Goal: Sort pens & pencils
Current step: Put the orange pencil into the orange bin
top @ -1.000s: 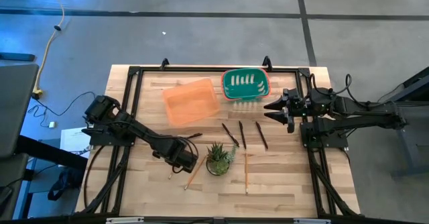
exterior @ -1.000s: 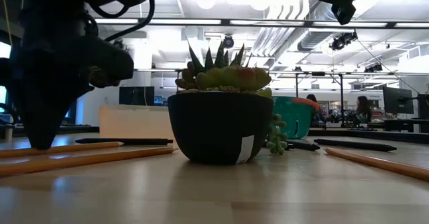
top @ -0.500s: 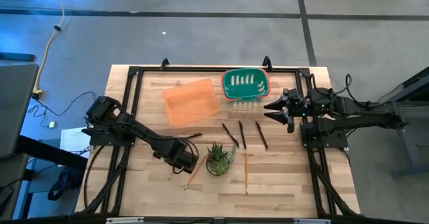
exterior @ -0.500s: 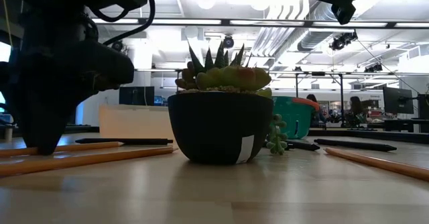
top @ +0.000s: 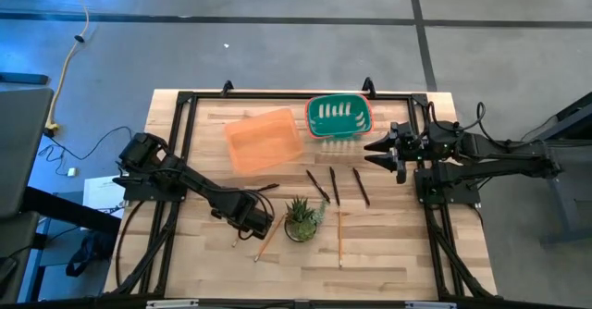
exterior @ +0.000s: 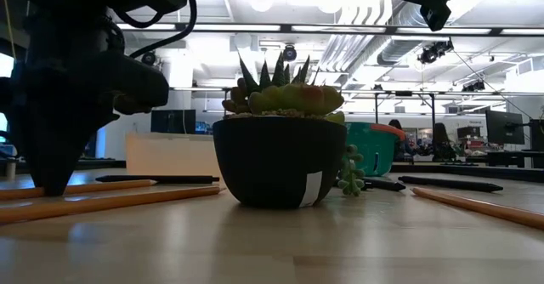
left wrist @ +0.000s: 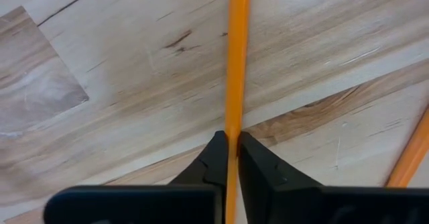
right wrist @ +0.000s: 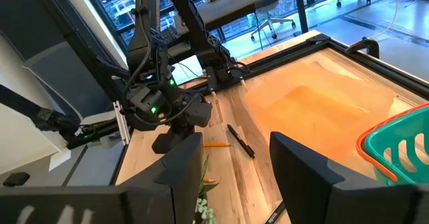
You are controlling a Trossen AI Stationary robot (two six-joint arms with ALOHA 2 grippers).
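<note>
1. Nothing appears sorted so far: the orange bin (top: 265,140) at upper centre of the high view and the teal basket (top: 339,116) to its right show no pens or pencils inside, as far as that view can tell.
2. One pick is in hand. The left gripper (top: 252,222), lower left of centre in the high view, is down at the table with its fingers pinched on a pencil (left wrist: 235,70), which runs straight up the left wrist view.
3. Three pencils are countable: the gripped one, a second (top: 265,247) lying just beside it, and a third (top: 339,239) right of the potted succulent (top: 302,218).
4. Four pens show: three (top: 334,186) in a loose row at centre, below the basket, and one (top: 264,189) left of them, near the left arm.
5. All seven sticks therefore remain on the table (top: 398,253).
6. The right gripper (top: 375,148) waits at centre right, beside the basket, jaws part open and empty.
</note>
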